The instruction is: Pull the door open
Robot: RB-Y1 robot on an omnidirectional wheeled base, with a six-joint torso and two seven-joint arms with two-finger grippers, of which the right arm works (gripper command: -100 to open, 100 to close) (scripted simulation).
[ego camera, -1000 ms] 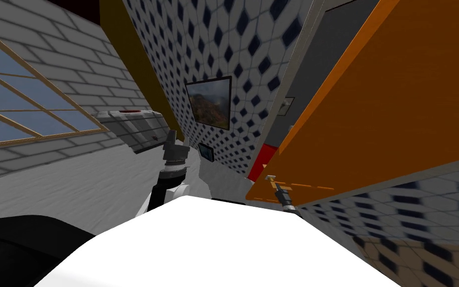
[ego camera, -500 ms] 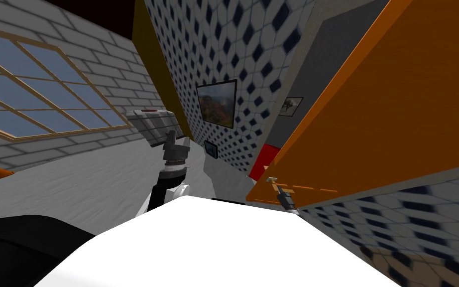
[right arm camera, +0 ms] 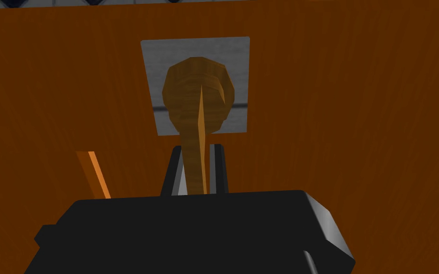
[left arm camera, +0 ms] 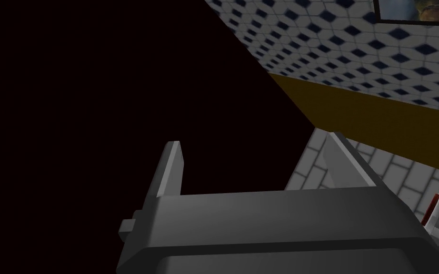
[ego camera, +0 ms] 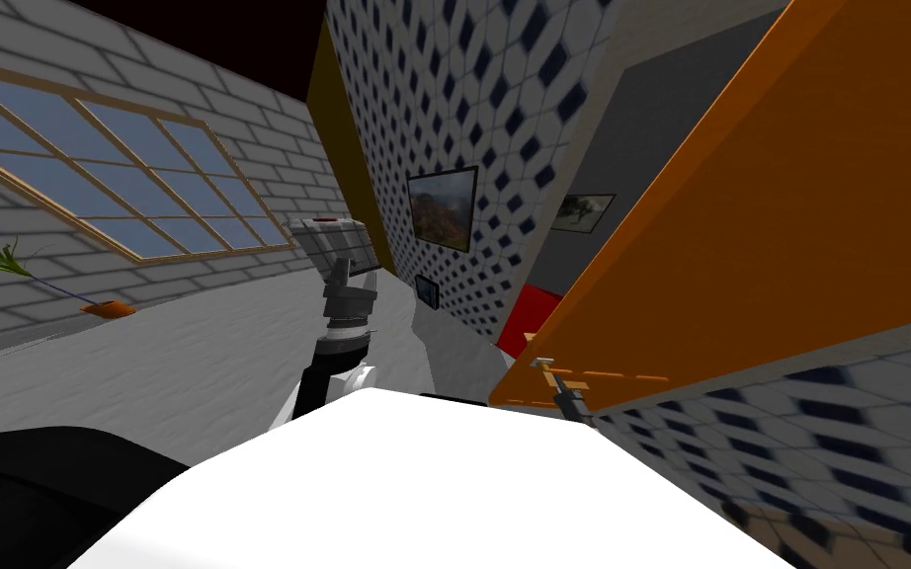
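Closest to the robot's chest, the right gripper [right arm camera: 197,148] is clamped on the door's lever handle [right arm camera: 198,92], its two thin fingers pressed against either side of the brownish-orange lever, which runs back between them toward the dark gripper body. The lever's rounded hub sits on a small grey square plate [right arm camera: 164,59] fixed to the door [right arm camera: 356,119], a broad orange slab with a faint wood grain. From the head view the right gripper [ego camera: 548,373] meets the handle [ego camera: 540,363] low at the door's free edge, and the door [ego camera: 789,217] stands at an angle away from its frame, leaving a gap beside it. Through that gap there is a grey wall with a small framed picture [ego camera: 582,211] and a red object [ego camera: 535,310] lower down. The left gripper [ego camera: 353,278] is held up in front of the chest, well apart from the door and touching nothing; in its wrist view the left gripper [left arm camera: 256,157] has its fingers spread wide. Farther off, a wall of white tiles with dark blue diamonds carries a framed landscape [ego camera: 442,207] and a smaller dark frame [ego camera: 428,290] beneath it. A grey-white cabinet [ego camera: 335,240] stands near the corner, and on the brick wall to the left is a wide window [ego camera: 118,178] with a plant in an orange pot [ego camera: 108,308] below it.
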